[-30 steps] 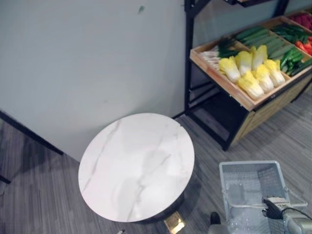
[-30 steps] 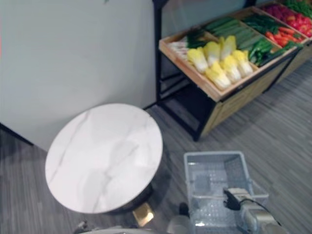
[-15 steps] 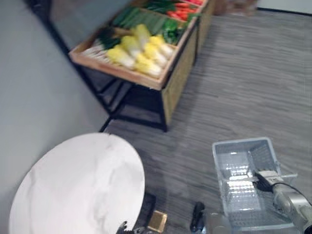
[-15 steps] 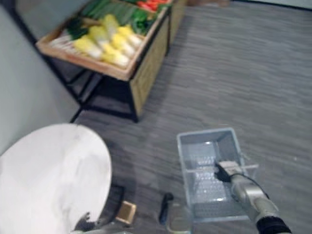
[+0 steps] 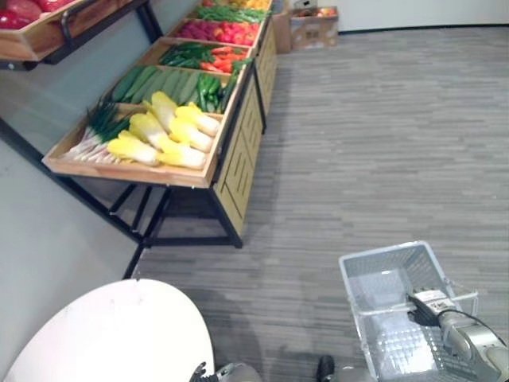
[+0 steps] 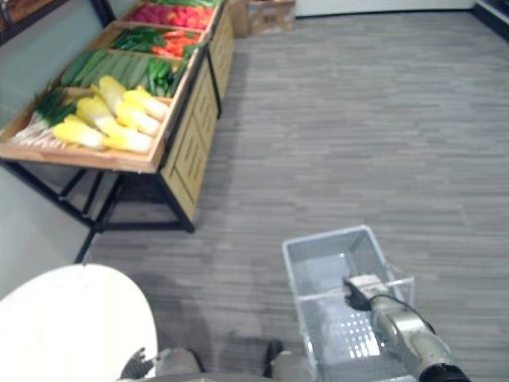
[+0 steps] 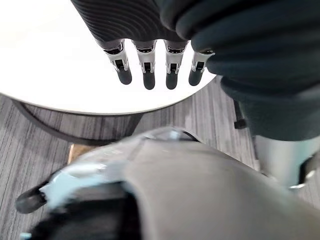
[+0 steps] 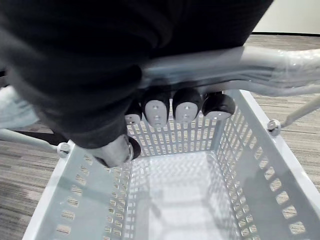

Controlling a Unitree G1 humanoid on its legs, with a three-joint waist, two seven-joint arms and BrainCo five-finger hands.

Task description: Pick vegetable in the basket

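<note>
- Right hand [image 8: 185, 107]: fingers curled round the grey handle [image 8: 225, 62] of a grey plastic mesh basket [image 8: 250, 165], held low over striped grey floor [image 5: 382, 143].
- Left hand [image 7: 145, 65]: fingers straight, holding nothing, above a round white table [image 7: 50, 65].
- Napa cabbages [image 5: 171, 135], scallions [image 5: 95, 131], cucumbers [image 5: 151, 79]: lying in a wooden display crate [image 5: 135, 173], well apart from the basket.
</note>
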